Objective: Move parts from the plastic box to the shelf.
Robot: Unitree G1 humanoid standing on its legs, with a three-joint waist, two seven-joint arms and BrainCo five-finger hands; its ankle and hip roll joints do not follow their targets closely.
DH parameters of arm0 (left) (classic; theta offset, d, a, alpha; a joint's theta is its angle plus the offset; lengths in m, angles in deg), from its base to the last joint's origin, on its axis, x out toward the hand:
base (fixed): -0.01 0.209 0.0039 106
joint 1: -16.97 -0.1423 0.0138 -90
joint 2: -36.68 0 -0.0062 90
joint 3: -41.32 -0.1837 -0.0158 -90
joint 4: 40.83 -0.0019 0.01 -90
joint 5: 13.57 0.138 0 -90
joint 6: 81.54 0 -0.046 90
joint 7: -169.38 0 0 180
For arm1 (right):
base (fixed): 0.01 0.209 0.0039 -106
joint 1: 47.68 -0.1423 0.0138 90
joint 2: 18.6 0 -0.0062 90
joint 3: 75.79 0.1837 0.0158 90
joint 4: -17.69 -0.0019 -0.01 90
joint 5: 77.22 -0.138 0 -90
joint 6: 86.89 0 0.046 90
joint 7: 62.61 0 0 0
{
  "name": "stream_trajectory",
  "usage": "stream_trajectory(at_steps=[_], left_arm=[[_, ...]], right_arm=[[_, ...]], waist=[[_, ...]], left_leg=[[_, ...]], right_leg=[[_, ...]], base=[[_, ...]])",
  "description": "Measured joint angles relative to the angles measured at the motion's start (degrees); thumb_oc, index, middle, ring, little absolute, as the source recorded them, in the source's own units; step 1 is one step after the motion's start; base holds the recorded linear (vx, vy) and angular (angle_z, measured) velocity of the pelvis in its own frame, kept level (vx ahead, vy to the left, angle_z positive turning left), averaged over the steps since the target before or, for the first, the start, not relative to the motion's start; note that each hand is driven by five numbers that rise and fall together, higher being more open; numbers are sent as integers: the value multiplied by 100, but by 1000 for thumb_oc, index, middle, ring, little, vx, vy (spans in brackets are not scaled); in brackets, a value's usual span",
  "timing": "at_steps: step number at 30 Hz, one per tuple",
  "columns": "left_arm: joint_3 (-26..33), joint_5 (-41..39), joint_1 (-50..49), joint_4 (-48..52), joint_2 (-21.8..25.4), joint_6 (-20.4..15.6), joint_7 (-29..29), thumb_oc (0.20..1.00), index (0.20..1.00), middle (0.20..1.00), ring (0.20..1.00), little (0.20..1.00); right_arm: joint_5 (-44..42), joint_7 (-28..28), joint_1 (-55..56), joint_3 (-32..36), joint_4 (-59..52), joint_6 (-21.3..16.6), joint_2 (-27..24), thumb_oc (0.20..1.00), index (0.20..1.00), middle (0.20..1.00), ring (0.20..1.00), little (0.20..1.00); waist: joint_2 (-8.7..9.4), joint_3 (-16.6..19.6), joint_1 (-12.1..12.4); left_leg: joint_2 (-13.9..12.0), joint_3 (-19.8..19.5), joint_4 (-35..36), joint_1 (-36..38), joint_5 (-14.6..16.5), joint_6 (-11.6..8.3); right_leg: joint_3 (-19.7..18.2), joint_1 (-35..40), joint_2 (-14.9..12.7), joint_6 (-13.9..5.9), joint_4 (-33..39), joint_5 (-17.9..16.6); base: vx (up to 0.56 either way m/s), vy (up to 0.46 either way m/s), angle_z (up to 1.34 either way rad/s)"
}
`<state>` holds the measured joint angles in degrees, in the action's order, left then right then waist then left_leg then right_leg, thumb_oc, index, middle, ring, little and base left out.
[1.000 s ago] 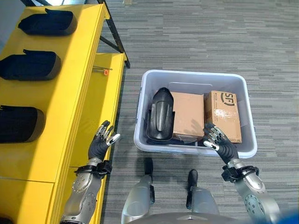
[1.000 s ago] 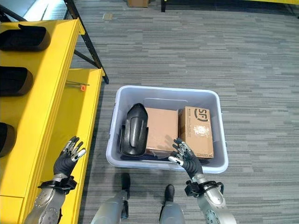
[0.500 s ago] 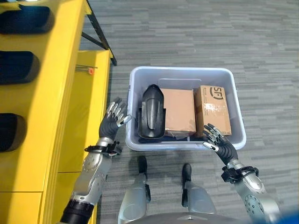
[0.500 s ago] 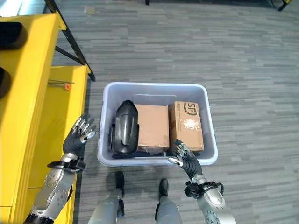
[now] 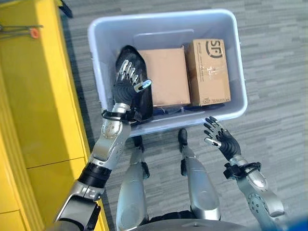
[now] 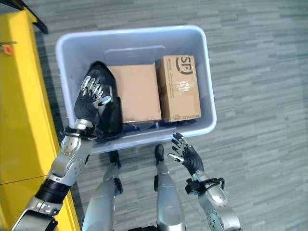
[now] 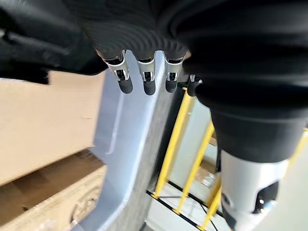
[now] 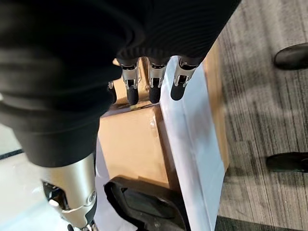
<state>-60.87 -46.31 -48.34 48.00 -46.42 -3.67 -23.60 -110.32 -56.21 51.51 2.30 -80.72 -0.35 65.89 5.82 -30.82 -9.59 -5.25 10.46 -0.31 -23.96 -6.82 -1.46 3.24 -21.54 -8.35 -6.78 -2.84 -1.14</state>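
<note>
The left hand (image 5: 129, 82) has swung from beside the yellow shelf (image 5: 33, 96) to over the black part (image 6: 109, 113) in the plastic box (image 5: 166, 21), fingers spread, gripping nothing. The right hand (image 5: 220, 140) hangs open outside the near rim and holds nothing

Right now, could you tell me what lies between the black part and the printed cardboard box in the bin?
A plain cardboard box lies between the black part and the printed cardboard box, as the left eye view shows.
</note>
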Motion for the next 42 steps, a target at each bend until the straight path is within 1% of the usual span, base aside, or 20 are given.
stream_trajectory(at_steps=[3, 5, 7, 13, 15, 17, 19, 22, 27, 29, 31, 34, 36, 38, 40, 42], left_arm=[[60, 274, 135, -256, 18, -57, -311, 1000, 1000, 1000, 1000, 1000], [138, 473, 175, -248, 7, -192, -487, 1000, 1000, 1000, 1000, 1000], [195, 497, 238, -302, 4, -235, -653, 1000, 1000, 1000, 1000, 1000], [326, 568, 221, -760, 7, -258, -1140, 1000, 1000, 1000, 1000, 1000], [419, 919, 150, -759, 68, -260, -1268, 1000, 1000, 1000, 1000, 1000], [587, 987, 71, -756, 38, -271, -1481, 1000, 1000, 1000, 1000, 1000], [615, 1026, 33, -753, 30, -280, -1527, 1000, 1000, 1000, 1000, 1000], [662, 1391, -37, -754, 24, -307, -1746, 1000, 1000, 1000, 1000, 1000], [534, 1428, 41, -788, -150, -321, -1868, 1000, 1000, 1000, 1000, 1000], [462, 1451, 242, -921, -154, -329, -1869, 1000, 1000, 1000, 1000, 1000], [231, 1541, 498, -1176, -71, -318, -1855, 1000, 1000, 1000, 1000, 1000], [-143, 1538, 962, -1478, 2, -299, -1817, 1000, 1000, 1000, 1000, 1000], [-349, 1522, 1315, -1738, 12, -297, -1791, 1000, 1000, 1000, 1000, 1000], [-416, 1501, 1579, -1944, 12, -269, -1677, 1000, 1000, 1000, 1000, 1000], [-463, 1352, 1739, -2119, 7, -285, -1613, 1000, 1000, 1000, 1000, 1000], [-470, 1170, 1833, -2119, -48, -288, -1601, 1000, 1000, 1000, 1000, 1000]], right_arm=[[-5, -58, 8, -44, 0, -44, -2, 1000, 1000, 1000, 1000, 1000], [-7, -94, 5, -35, -23, -149, -32, 1000, 1000, 1000, 1000, 1000], [-92, -172, 10, -46, -18, -192, -127, 1000, 1000, 1000, 1000, 1000], [-168, -224, 7, -62, -18, -321, -205, 1000, 1000, 1000, 1000, 1000], [-171, -254, 5, -81, -18, -379, -208, 1000, 1000, 1000, 1000, 1000], [-193, -285, 7, -144, -18, -386, -209, 1000, 1000, 1000, 1000, 1000], [-212, -312, 5, -177, -20, -434, -208, 1000, 1000, 1000, 1000, 1000], [-219, -328, 6, -198, -46, -499, -212, 1000, 1000, 1000, 1000, 1000], [-220, -341, 6, -215, -98, -504, -212, 1000, 1000, 1000, 1000, 1000], [-220, -356, 9, -215, -140, -509, -216, 1000, 1000, 1000, 1000, 1000], [-220, -397, 9, -216, -146, -510, -216, 1000, 1000, 1000, 1000, 1000], [-221, -415, 13, -224, -192, -511, -218, 1000, 1000, 1000, 1000, 1000], [-222, -421, 13, -225, -189, -511, -233, 1000, 1000, 1000, 1000, 1000], [-223, -422, 13, -234, -189, -511, -241, 1000, 1000, 1000, 1000, 1000], [-222, -422, 13, -248, -191, -510, -247, 1000, 1000, 1000, 1000, 1000], [-222, -427, 13, -251, -190, -510, -281, 1000, 1000, 1000, 1000, 1000]], waist=[[33, -33, -117], [43, -36, -181], [108, -62, -224], [130, -57, -233], [130, -57, -227], [131, -57, -218], [136, -54, -180], [142, -53, -198], [146, -53, -202], [148, -52, -223], [150, -50, -233], [164, -44, -355], [164, -44, -368], [170, -41, -404], [171, -40, -505], [171, -40, -558]], left_leg=[[-48, 12, -2, -28, 3, -5], [-88, 17, -53, -198, 2, -6], [-142, 15, -74, -403, -32, -51], [-191, -13, -77, -656, -79, -66], [-188, -45, -81, -748, -91, -70], [-185, -153, -81, -854, -123, -75], [-180, -186, -82, -901, -132, -74], [-169, -252, -80, -1050, -165, -73], [-165, -288, -79, -1137, -182, -68], [-165, -288, -79, -1137, -186, -63], [-165, -289, -79, -1139, -199, -58], [-163, -257, -74, -1182, -224, -52], [-165, -219, -74, -1189, -231, -49], [-163, -179, -75, -1198, -233, -45], [-164, -168, -74, -1225, -246, -37], [-169, -165, -75, -1220, -249, -38]], right_leg=[[-12, -35, 44, 0, 12, 1], [-21, -207, 82, 9, -16, -6], [-32, -415, 136, 51, -35, -48], [-12, -686, 182, 61, -104, -52], [9, -759, 181, 61, -109, -52], [82, -812, 182, 64, -109, -53], [112, -835, 180, 70, -109, -46], [208, -950, 175, 74, -115, -46], [238, -1027, 175, 74, -138, -45], [237, -1033, 175, 74, -147, -45], [234, -1046, 174, 74, -172, -45], [190, -1153, 170, 77, -239, -48], [139, -1212, 170, 77, -292, -48], [93, -1253, 165, 77, -321, -48], [72, -1301, 167, 80, -351, -52], [67, -1303, 172, 81, -357, -53]], base=[[-12, -29, -7], [-13, -43, -7], [2, -43, -5], [7, -25, 0], [17, -36, 5], [21, -41, 18], [22, -40, 13], [12, -14, 8], [6, -6, 2], [0, 0, 0], [0, 0, 0], [-2, 17, -6], [-1, 15, -8], [-1, 4, -8], [0, -4, -5], [0, 0, 0]])
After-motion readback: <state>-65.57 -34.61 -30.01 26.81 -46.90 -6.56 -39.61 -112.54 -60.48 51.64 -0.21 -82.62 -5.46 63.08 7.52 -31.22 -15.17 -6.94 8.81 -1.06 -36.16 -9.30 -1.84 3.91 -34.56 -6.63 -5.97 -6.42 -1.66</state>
